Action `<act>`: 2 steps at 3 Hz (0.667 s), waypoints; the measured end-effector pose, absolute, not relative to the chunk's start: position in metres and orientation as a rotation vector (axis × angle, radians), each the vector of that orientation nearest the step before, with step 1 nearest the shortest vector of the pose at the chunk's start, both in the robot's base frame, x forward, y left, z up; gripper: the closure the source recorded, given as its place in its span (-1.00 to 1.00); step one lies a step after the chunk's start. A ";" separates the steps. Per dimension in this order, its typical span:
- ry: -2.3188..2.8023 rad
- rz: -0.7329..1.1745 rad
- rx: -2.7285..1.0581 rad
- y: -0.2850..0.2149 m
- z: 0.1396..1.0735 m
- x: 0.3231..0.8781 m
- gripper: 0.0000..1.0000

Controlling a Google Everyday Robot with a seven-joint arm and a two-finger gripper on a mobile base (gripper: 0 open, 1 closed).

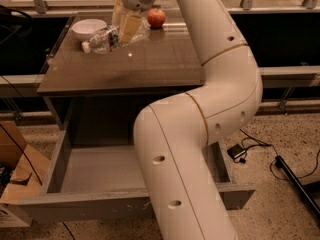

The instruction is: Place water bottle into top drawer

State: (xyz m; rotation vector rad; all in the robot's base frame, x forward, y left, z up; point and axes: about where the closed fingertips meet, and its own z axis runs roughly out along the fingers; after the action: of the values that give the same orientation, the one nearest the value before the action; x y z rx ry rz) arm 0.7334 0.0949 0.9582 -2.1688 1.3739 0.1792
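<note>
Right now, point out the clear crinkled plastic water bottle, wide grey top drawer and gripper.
water bottle (100, 40): camera view, clear body near cap.
top drawer (100, 169): camera view, bare grey floor.
gripper (126, 34): camera view, between fingertips, gripping bottle above table (160, 69).

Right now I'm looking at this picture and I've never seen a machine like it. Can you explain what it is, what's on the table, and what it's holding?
The thick white jointed tube is a robot arm. There is just one camera view, looking down past the arm; where the camera sits is not known. At the arm's far end, above the back left of the table, is the gripper. Its yellowish fingers are shut on a clear water bottle, which is lying sideways. A white bowl and a red apple sit on the table. Below, the grey top drawer is pulled open.
</note>
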 end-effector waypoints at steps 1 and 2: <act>1.373 0.235 -2.171 0.091 0.959 0.724 1.00; 1.373 0.235 -2.171 0.091 0.959 0.724 1.00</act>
State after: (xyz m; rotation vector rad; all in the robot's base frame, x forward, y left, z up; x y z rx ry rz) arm 0.7237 0.0914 0.9593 -2.1707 1.3726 0.2352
